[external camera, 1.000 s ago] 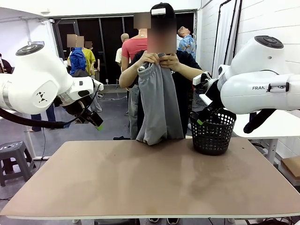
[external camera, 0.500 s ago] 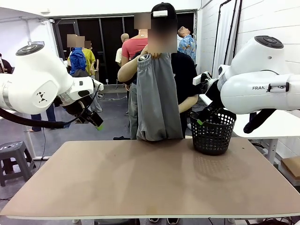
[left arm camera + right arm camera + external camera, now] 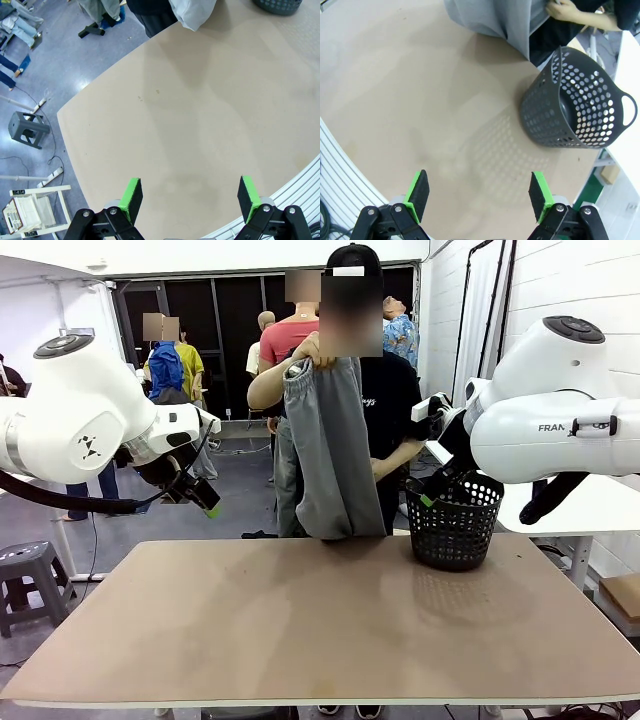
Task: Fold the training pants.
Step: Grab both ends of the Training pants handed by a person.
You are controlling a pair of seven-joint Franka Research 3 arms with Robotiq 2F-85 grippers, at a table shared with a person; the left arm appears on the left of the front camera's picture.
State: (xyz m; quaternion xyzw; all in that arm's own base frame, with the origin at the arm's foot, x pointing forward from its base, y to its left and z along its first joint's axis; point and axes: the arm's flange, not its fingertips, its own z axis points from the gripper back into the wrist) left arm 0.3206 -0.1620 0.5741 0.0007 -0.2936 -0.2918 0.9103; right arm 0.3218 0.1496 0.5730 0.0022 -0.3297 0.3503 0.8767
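The person at the far side holds the light grey training pants (image 3: 330, 445) up by the waistband with one raised hand (image 3: 318, 352); their lower end hangs just above the far table edge. The pants' hem shows at the top of the left wrist view (image 3: 192, 12) and the right wrist view (image 3: 492, 17). My left gripper (image 3: 207, 502) hovers open over the table's left side, well away from the pants; its green pads (image 3: 131, 196) stand wide apart over bare tabletop. My right gripper (image 3: 432, 492) is open too, raised beside the basket, pads (image 3: 418, 192) apart.
A black mesh basket (image 3: 455, 522) stands at the table's far right (image 3: 580, 107). The brown tabletop (image 3: 320, 620) spreads out in front. The person's other hand (image 3: 565, 11) is by the pants near the basket. A grey stool (image 3: 30, 575) stands left of the table.
The person shifted the pants leftward and raised them, going from both hands on the waistband to one. Both arms stayed still with jaws open.
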